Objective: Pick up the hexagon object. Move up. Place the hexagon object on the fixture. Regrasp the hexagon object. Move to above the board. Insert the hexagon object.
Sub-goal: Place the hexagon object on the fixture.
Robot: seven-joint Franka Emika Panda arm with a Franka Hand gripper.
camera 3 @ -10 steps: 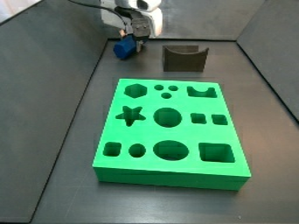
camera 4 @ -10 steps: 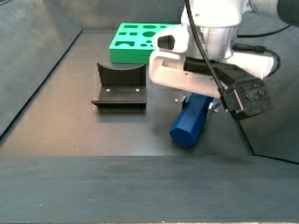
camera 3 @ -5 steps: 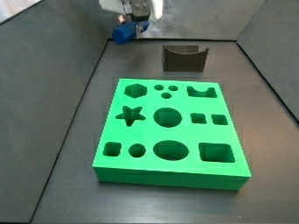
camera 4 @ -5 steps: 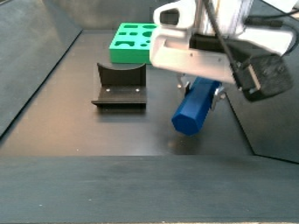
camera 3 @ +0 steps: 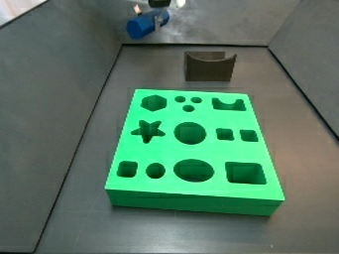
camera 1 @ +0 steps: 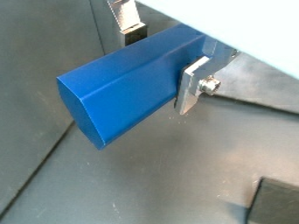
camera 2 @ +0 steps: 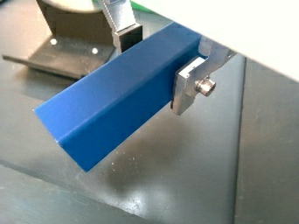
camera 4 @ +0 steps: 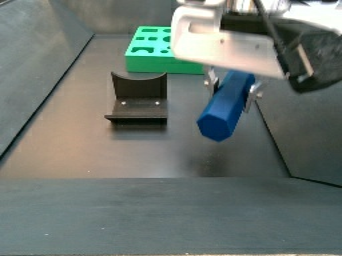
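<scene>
A dark floor (camera 4: 147, 160) bounded by grey walls (camera 3: 66, 69).

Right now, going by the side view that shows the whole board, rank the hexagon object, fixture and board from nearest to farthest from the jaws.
1. Hexagon object: held in the gripper, raised at the back.
2. Fixture: on the floor, beside and below.
3. Board: farthest, towards the camera.

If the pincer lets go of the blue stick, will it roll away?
Probably not far: the blue stick has flat sides, so it would likely settle on one. It looks stiff, staying straight while the pincer grips it around the middle. Its smooth faces might be a bit slippery.
</scene>
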